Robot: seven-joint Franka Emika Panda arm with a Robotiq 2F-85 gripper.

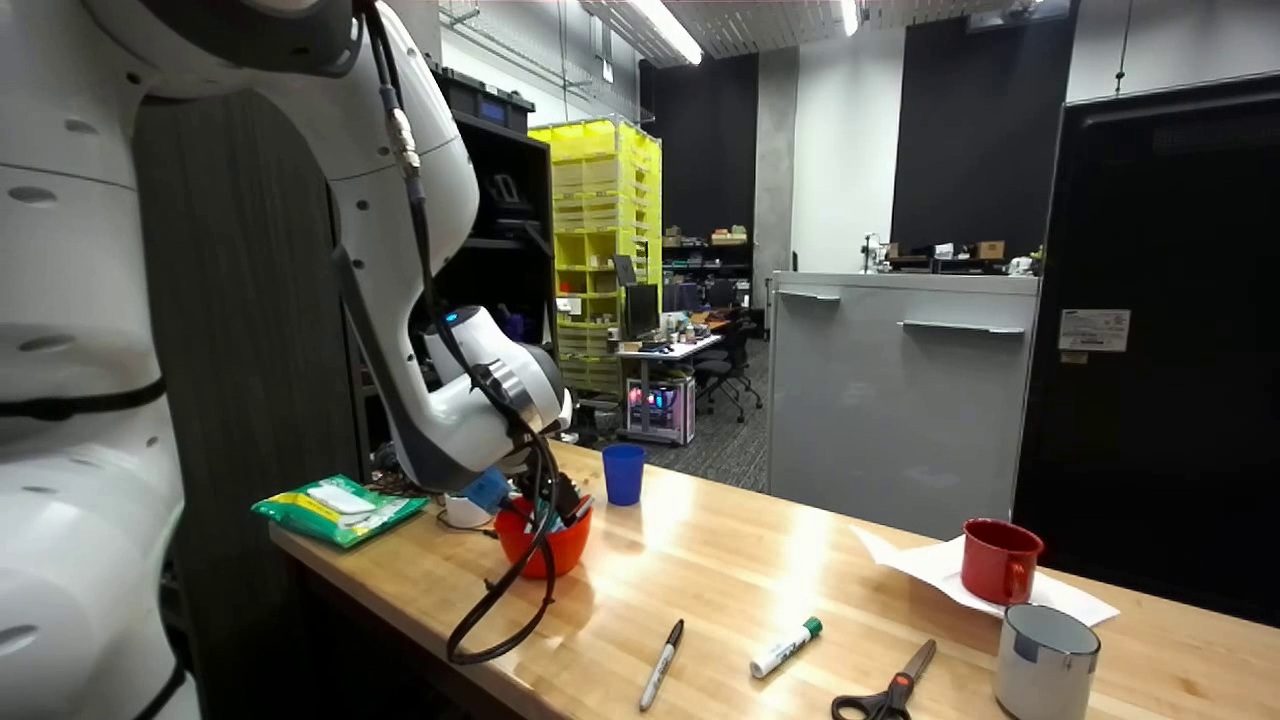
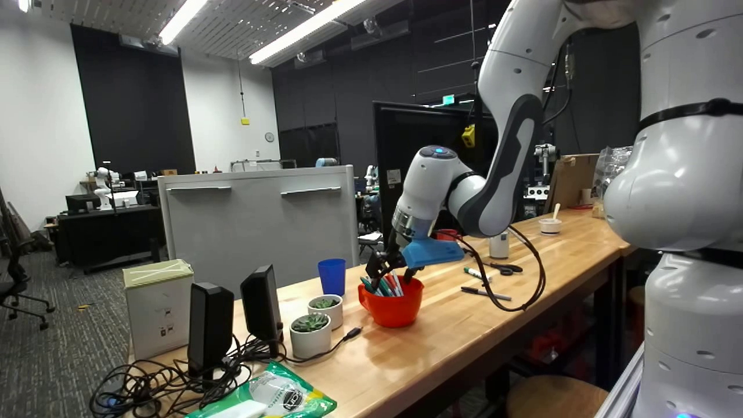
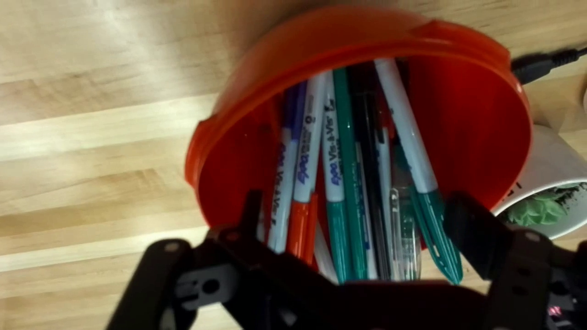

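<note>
My gripper [image 3: 360,215] is open, its fingers spread over a red-orange bowl [image 3: 472,119] full of pens and markers. The bowl also stands on the wooden table in both exterior views [image 1: 545,550] [image 2: 395,307]. Several pens lie between the fingers: an orange-capped marker [image 3: 300,229], a green-capped marker [image 3: 337,229] and a clear-capped pen [image 3: 407,238]. Another green-capped marker [image 3: 415,142] leans beside the right finger; I cannot tell whether they touch. The gripper [image 2: 395,267] points down at the bowl in an exterior view, where pens stick out between its fingers.
A blue cup [image 1: 623,475] and potted plants [image 2: 310,337] stand near the bowl. Speakers [image 2: 261,305], cables and a green bag [image 1: 340,510] lie at one end. A pen [image 1: 660,668], marker [image 1: 785,650], scissors [image 1: 888,695], red mug [image 1: 1000,560] and grey mug [image 1: 1045,670] lie farther along.
</note>
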